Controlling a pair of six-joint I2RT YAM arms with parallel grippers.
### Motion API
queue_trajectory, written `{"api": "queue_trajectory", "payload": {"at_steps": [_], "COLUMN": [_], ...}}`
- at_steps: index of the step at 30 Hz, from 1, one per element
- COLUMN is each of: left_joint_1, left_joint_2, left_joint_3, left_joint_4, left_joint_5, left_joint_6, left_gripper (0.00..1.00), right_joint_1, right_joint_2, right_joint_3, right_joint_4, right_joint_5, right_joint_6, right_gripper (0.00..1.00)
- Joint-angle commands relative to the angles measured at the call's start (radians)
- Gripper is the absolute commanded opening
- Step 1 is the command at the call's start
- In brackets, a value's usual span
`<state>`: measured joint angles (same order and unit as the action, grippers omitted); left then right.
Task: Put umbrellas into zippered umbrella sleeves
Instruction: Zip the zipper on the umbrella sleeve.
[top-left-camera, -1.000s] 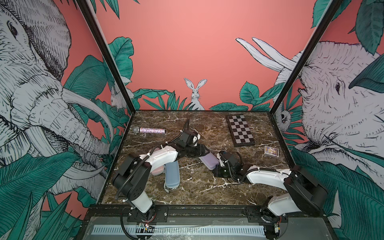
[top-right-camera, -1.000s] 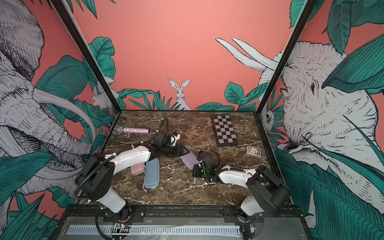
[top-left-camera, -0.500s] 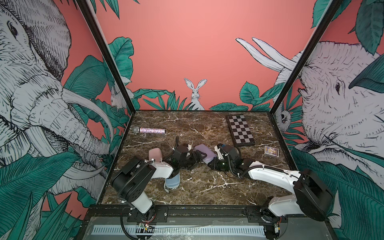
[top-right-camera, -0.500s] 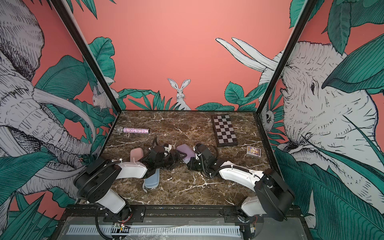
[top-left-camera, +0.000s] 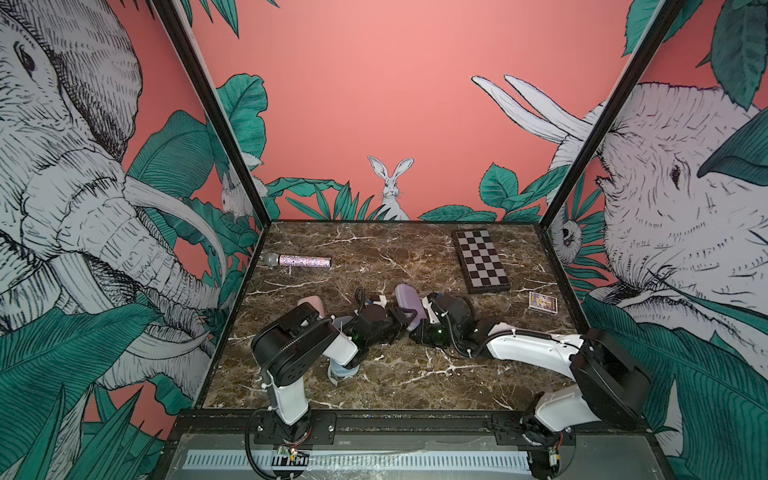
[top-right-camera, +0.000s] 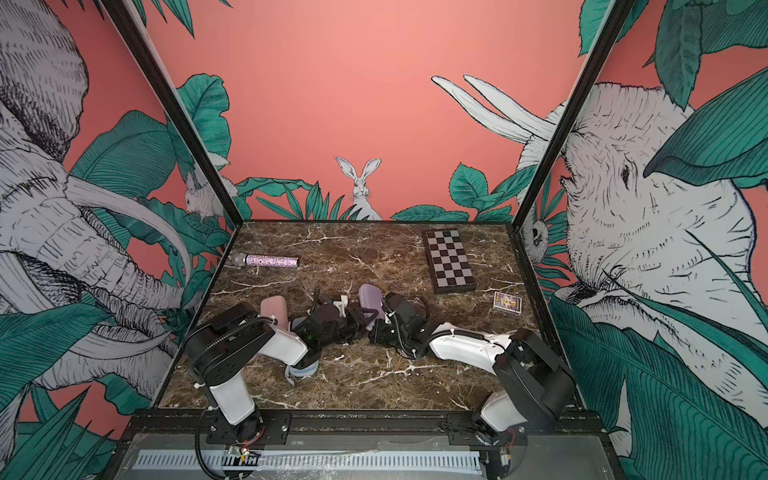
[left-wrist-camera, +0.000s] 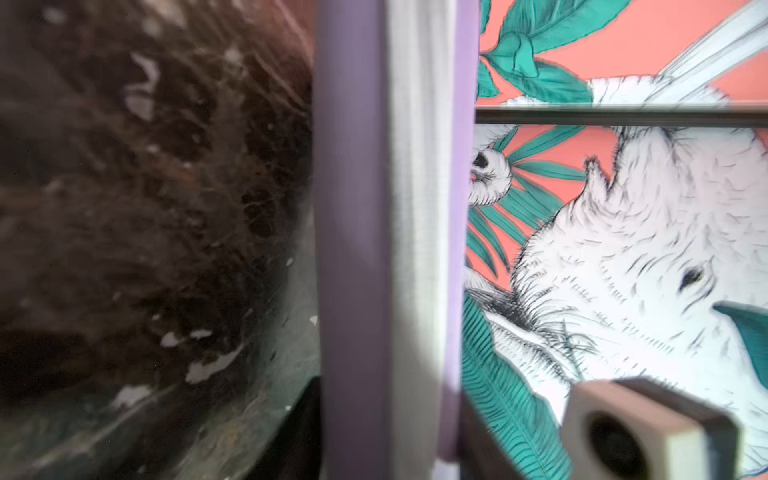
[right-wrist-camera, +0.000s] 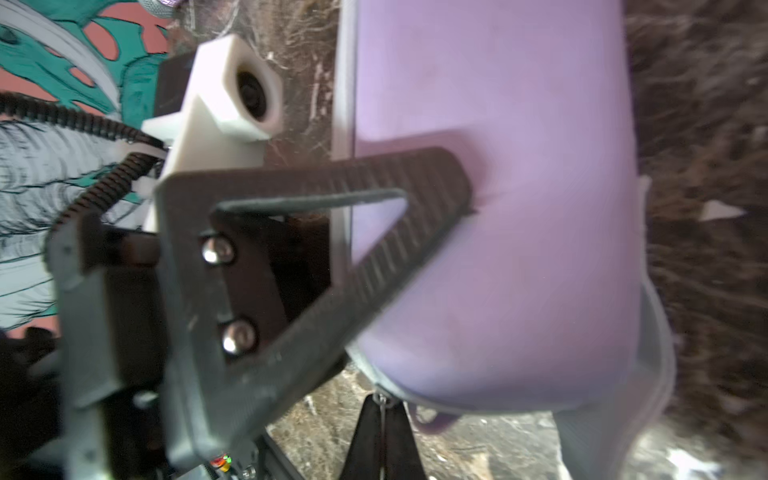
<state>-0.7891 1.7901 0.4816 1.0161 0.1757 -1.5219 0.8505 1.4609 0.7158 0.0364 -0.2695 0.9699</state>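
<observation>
Left gripper (top-left-camera: 403, 318) on lilac sleeve (top-left-camera: 408, 296) wall; right gripper (right-wrist-camera: 381, 415) alongside

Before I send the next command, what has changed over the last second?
The left arm moved down, and the left gripper closed partway onto the lilac umbrella sleeve. The right gripper, shut at that sleeve's end throughout, moved it a little toward the back wall. The pink sleeve, blue sleeve, glittery microphone, checkered board and card box stayed put.
</observation>
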Motion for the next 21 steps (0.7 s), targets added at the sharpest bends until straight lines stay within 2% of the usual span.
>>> {"api": "queue_trajectory", "payload": {"at_steps": [1,3,7,16,21], "left_joint_1": [0.009,0.014,0.023,0.045,0.045], "left_joint_2": [0.029,0.038,0.040,-0.017,-0.013], "left_joint_3": [-0.001,0.004,0.004,-0.007,0.020], "left_joint_4": [0.023,0.035,0.029,-0.038,-0.035], "left_joint_5": [-0.068,-0.064,-0.052,-0.005,0.082], "left_joint_6": [-0.049,-0.050,-0.041,0.027,0.058], "left_gripper": [0.21,0.11,0.01,0.00,0.00], "right_joint_1": [0.021,0.020,0.003,-0.148,-0.216], "right_joint_2": [-0.055,-0.077,-0.113,-0.134,-0.096], "right_joint_3": [0.007,-0.022,-0.073,-0.099,-0.076], "right_joint_4": [-0.123,-0.149,-0.169,-0.234,-0.234], "right_joint_5": [0.076,0.125,0.195,0.196,0.217], "right_joint_6": [-0.109,-0.133,-0.167,-0.294,-0.361], "right_gripper": [0.00,0.00,0.00,0.00,0.00]}}
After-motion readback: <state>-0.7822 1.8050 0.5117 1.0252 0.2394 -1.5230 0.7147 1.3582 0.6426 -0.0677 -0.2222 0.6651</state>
